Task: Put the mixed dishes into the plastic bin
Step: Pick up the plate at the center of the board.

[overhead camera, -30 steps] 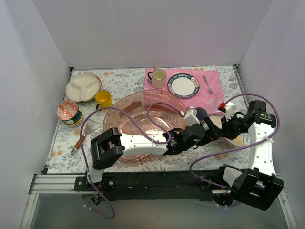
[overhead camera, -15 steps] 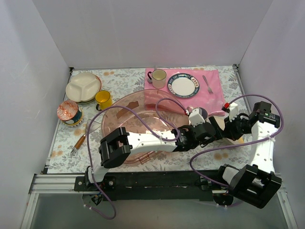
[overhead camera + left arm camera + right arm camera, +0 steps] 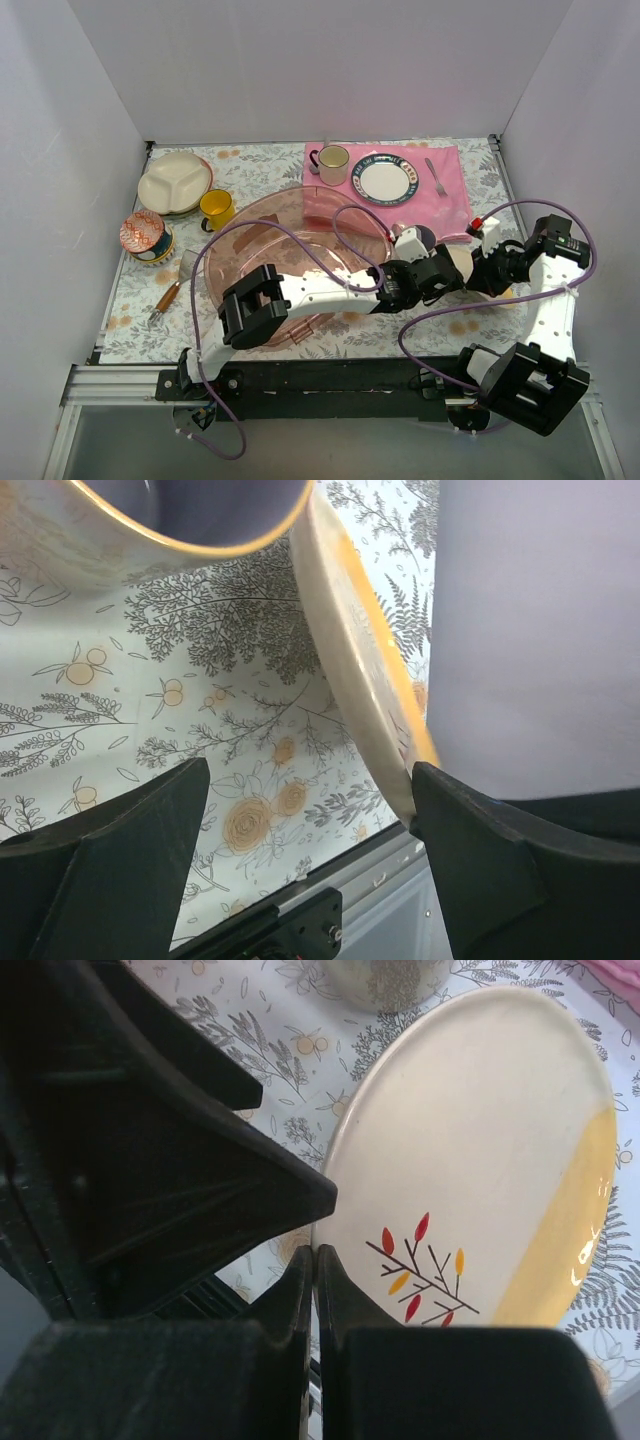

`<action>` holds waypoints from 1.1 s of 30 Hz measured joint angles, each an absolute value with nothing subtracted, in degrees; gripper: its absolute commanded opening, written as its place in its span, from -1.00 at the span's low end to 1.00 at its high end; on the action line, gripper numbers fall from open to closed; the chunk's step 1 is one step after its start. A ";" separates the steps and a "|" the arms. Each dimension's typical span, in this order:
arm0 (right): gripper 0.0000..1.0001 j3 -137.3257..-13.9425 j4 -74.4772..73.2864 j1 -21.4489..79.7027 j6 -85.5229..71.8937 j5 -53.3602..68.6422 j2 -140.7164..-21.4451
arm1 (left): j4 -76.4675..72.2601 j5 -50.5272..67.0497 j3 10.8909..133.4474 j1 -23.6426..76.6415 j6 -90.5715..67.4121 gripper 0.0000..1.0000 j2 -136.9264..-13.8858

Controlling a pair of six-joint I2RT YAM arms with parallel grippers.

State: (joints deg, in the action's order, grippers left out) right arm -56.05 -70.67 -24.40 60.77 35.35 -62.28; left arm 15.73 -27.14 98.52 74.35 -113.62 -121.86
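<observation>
The cream floral plate (image 3: 462, 264) stands tilted on its edge at the right of the table, between both grippers. My right gripper (image 3: 316, 1255) is shut on its rim (image 3: 480, 1150); in the top view this gripper (image 3: 482, 272) is just right of the plate. My left gripper (image 3: 308, 780) is open, and the plate's rim (image 3: 360, 670) touches its right finger. The grey mug with dark-blue inside (image 3: 421, 238) stands just behind them. The pink plastic bin (image 3: 262, 240) lies mid-table. The three-section plate (image 3: 172, 180), yellow mug (image 3: 217, 207) and patterned bowl (image 3: 143, 235) are at the far left. No mint-green plate shows.
A pink cloth (image 3: 448, 205) at the back right holds a blue-rimmed white plate (image 3: 384, 180), a cream mug (image 3: 332, 163) and a fork (image 3: 437, 177). A wooden-handled utensil (image 3: 170, 290) lies left of the bin. My left arm (image 3: 320, 292) stretches over the bin's near side.
My left arm has moved down, bringing its gripper up against the plate. My right gripper has drawn back slightly to the right with the plate in it.
</observation>
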 measured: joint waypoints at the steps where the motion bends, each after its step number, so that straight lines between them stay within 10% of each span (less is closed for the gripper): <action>1: -0.97 -56.05 -70.65 -24.40 61.28 35.18 -62.28 | 15.84 -26.96 98.56 74.17 -114.28 0.61 -122.50; 25: -0.97 -56.14 -73.65 -24.80 62.98 37.82 -61.49 | 15.33 -25.26 101.73 72.86 -114.85 0.44 -126.30; 33: -0.97 -56.14 -73.95 -24.80 62.98 37.93 -60.34 | 11.53 -23.90 102.15 72.82 -115.11 0.03 -127.79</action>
State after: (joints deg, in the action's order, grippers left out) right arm -56.14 -73.95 -24.80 62.98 37.93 -60.34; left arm 11.53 -23.90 102.15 72.82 -115.11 -127.79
